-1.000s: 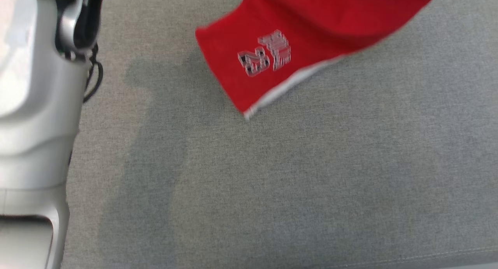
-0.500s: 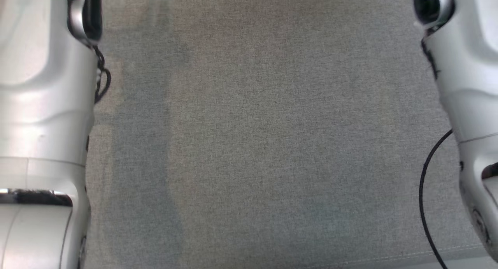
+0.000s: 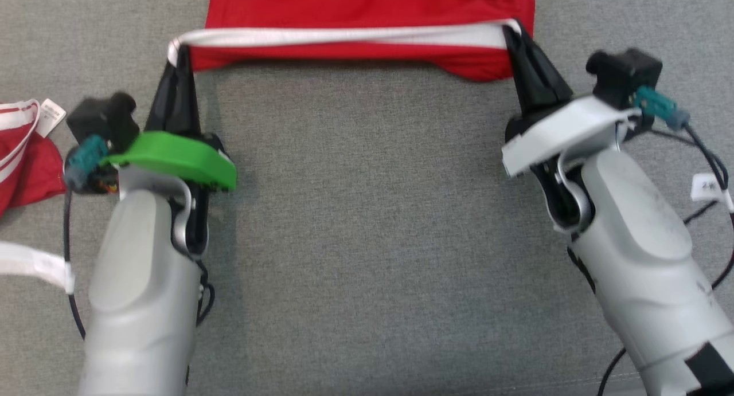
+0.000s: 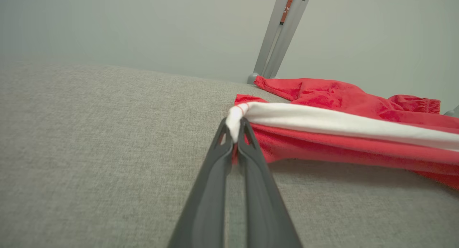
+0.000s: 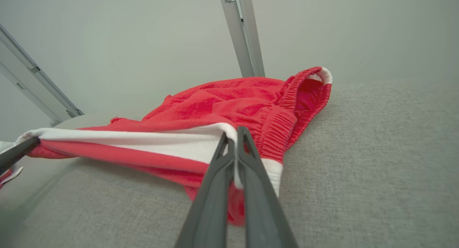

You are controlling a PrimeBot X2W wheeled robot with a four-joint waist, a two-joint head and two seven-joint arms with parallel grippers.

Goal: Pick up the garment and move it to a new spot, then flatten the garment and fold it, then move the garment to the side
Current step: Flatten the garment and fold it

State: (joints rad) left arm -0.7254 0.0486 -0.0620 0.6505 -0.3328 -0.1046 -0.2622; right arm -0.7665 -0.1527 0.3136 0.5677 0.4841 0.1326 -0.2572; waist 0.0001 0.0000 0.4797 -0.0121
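The garment (image 3: 367, 3) is a pair of red shorts with a white stripe, lying across the top of the head view on the grey fabric surface (image 3: 367, 224). My left gripper (image 3: 179, 51) is shut on the left end of the white stripe. My right gripper (image 3: 512, 29) is shut on the right end, so the stripe runs taut between them. In the left wrist view the left gripper (image 4: 235, 133) pinches the white corner of the garment (image 4: 340, 122). Over in the right wrist view the right gripper (image 5: 235, 140) clamps the stripe near the elastic waistband (image 5: 290, 108).
A second red and white garment (image 3: 23, 155) with a label lies at the left edge, beside my left arm. A white strap (image 3: 34, 264) sits below it. Metal frame legs (image 5: 244, 32) stand behind the surface. Cables (image 3: 705, 172) hang off my right wrist.
The head view has changed a great deal: half a second ago it showed bare grey fabric between two pale forearms, and now both grippers and the stretched garment are in view.
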